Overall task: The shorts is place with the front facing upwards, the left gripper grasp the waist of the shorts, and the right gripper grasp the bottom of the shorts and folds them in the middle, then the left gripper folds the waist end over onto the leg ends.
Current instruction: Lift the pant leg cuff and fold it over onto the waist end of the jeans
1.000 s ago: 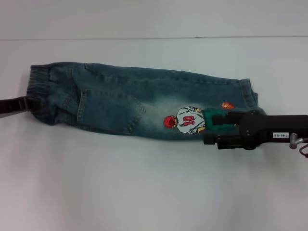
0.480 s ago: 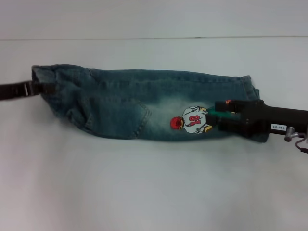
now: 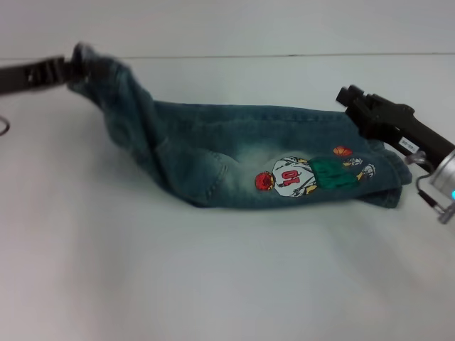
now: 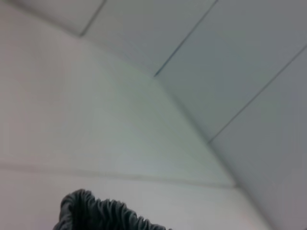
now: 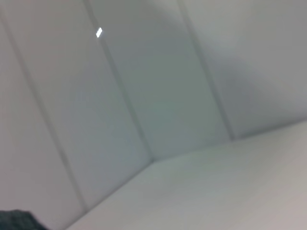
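The blue denim shorts lie folded lengthwise on the white table, with the cartoon print facing up. My left gripper is at the far left, shut on the waist of the shorts. It holds that end up off the table, so the cloth slopes down to the right. The ruffled band shows at the edge of the left wrist view. The bottom of the shorts rests flat at the right. My right gripper hovers above and behind it, apart from the cloth.
The white table stretches bare in front of the shorts. Its back edge meets a pale wall. A dark scrap of cloth shows in a corner of the right wrist view.
The left gripper has raised the waist up and back, off the table. The right gripper has come off the leg ends and lifted away to the right and back.
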